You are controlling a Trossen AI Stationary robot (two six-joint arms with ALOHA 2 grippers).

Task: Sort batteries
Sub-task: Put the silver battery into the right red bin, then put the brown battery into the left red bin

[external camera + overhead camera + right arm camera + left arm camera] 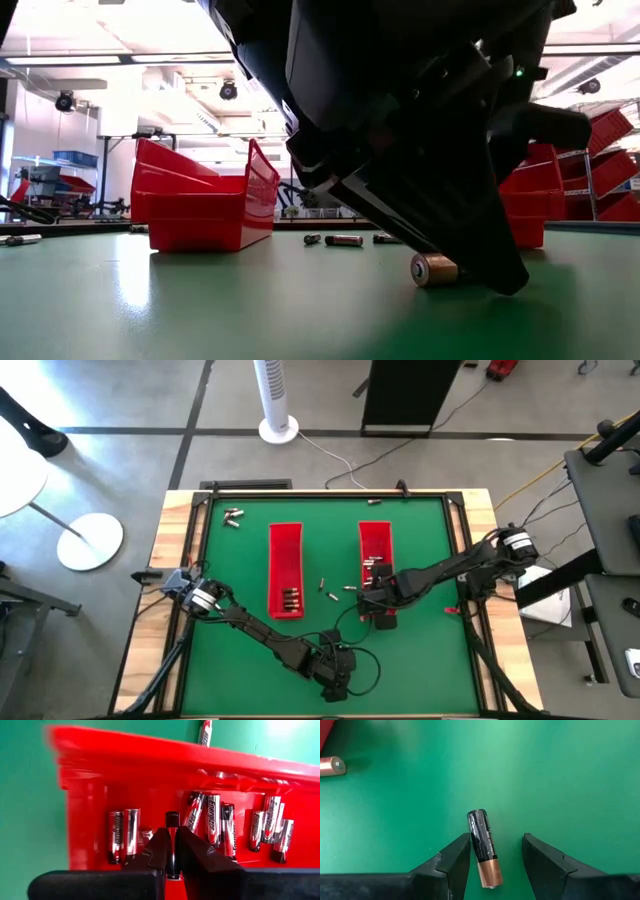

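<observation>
A black-and-copper battery lies on the green mat near the table's front edge. My left gripper is open, with one finger on each side of this battery and a gap between them wider than it. The battery's copper end shows under the arm in the low view. My right gripper hangs over the near end of the right red tray, shut on a dark battery. Several silvery batteries lie in that tray below it. My right gripper pinches a dark battery between its two fingers. The battery runs along the fingers, and its far end sticks out past their tips. The fingers point steeply down from above. The battery hangs clear over the inside of the red tray.
The left red tray holds batteries at its near end. Loose batteries lie between the trays, at the mat's far left and by the far edge. Another copper battery lies near my left gripper.
</observation>
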